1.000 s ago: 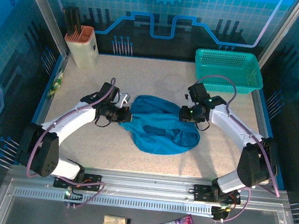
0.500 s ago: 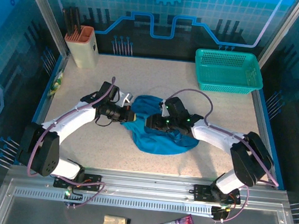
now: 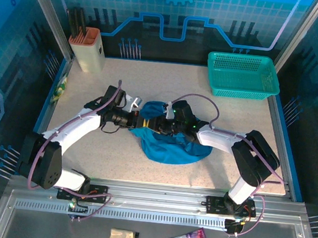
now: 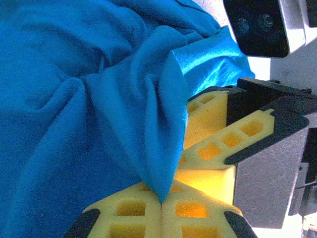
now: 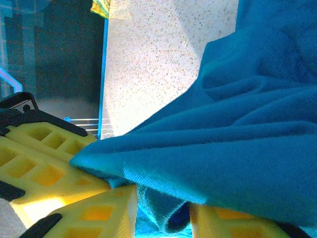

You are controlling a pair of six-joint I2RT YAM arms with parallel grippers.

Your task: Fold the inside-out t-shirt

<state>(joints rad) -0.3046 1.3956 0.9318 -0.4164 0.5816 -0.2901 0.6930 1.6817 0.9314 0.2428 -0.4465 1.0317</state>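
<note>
Far left at the back, the overhead view had the beige holder (image 3: 88, 53) standing with dark handles (image 3: 78, 20) poking up out of it, well apart from the action. The left gripper (image 3: 138, 121) was raised at the shirt's left edge, and from above its jaws could not be read. The left wrist camera settled it: yellow fingers (image 4: 124, 215) were pressed together, pinching a pointed fold of blue cloth.

The inside-out t-shirt (image 3: 170, 147) sat bunched in a heap mid-table, between the two arms. The right gripper (image 3: 157, 124) was nose to nose with the left one, over the heap's upper left part. Its own wrist view showed the fingers (image 5: 94, 215) standing apart with a fold of cloth in the gap; whether they bit on it, I couldn't tell. That same view caught speckled table (image 5: 158, 59) running out to a blue rim.

From above, open tabletop ringed the heap on the near side, left and right. In the far right corner the teal mesh basket (image 3: 242, 89) sat against the back edge, well apart from the shirt.
</note>
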